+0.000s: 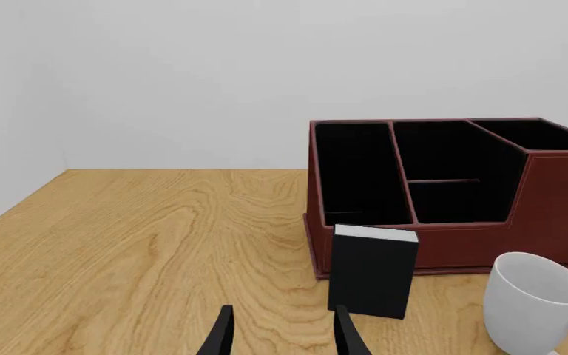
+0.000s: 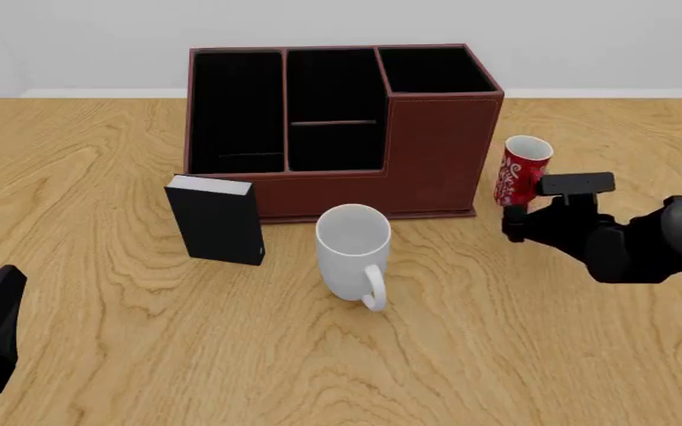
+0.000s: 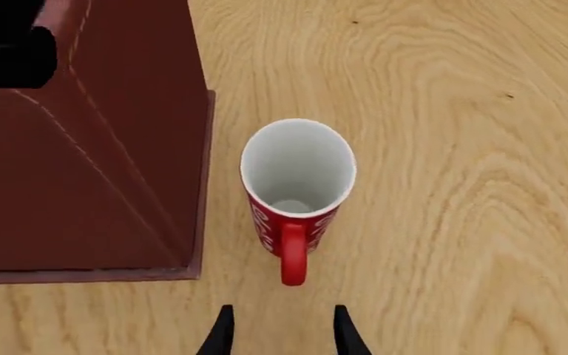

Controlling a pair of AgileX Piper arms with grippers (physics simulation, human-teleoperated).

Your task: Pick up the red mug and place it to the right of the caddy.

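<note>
On table: two mugs (image 2: 354, 251), one caddy (image 2: 341, 124).

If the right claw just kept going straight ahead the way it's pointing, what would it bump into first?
Most likely the red mug: its handle sits directly ahead of the open right gripper, beside the caddy.

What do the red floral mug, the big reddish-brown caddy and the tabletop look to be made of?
The small glossy red mug with white floral pattern looks like glazed ceramic: smooth sheen, white inside. The large reddish-brown compartmented caddy looks like matte leather or imitation leather, with faint seam lines and black lining. The table shows light wood grain, probably varnished wood or veneer. All are rendered, so this is appearance only.
</note>
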